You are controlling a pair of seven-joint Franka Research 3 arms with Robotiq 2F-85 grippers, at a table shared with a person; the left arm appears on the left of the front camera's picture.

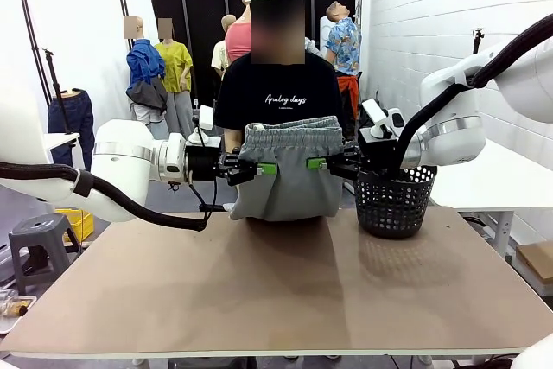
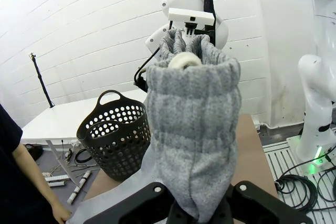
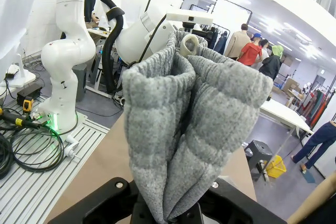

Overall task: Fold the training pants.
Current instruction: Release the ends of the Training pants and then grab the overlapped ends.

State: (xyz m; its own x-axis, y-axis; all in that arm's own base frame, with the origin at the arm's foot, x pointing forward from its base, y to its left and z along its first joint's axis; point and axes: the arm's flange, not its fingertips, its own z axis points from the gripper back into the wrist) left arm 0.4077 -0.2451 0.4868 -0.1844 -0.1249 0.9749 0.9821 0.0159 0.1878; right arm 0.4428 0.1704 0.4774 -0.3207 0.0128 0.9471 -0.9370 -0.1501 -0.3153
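Note:
The light grey training pants hang above the far edge of the table, stretched between my two grippers, waistband on top and legs draping down to the tabletop. My left gripper is shut on the pants' left side, my right gripper shut on the right side. In the left wrist view the gathered waistband rises from between my fingers toward the other arm. The right wrist view shows the same bunched fabric pinched in the jaws. A person in a black shirt stands right behind the pants.
A black mesh basket stands on the table's far right, just under my right gripper. The brown tabletop stretches bare toward me. A grey stool sits on the floor at left, and a white table stands at right.

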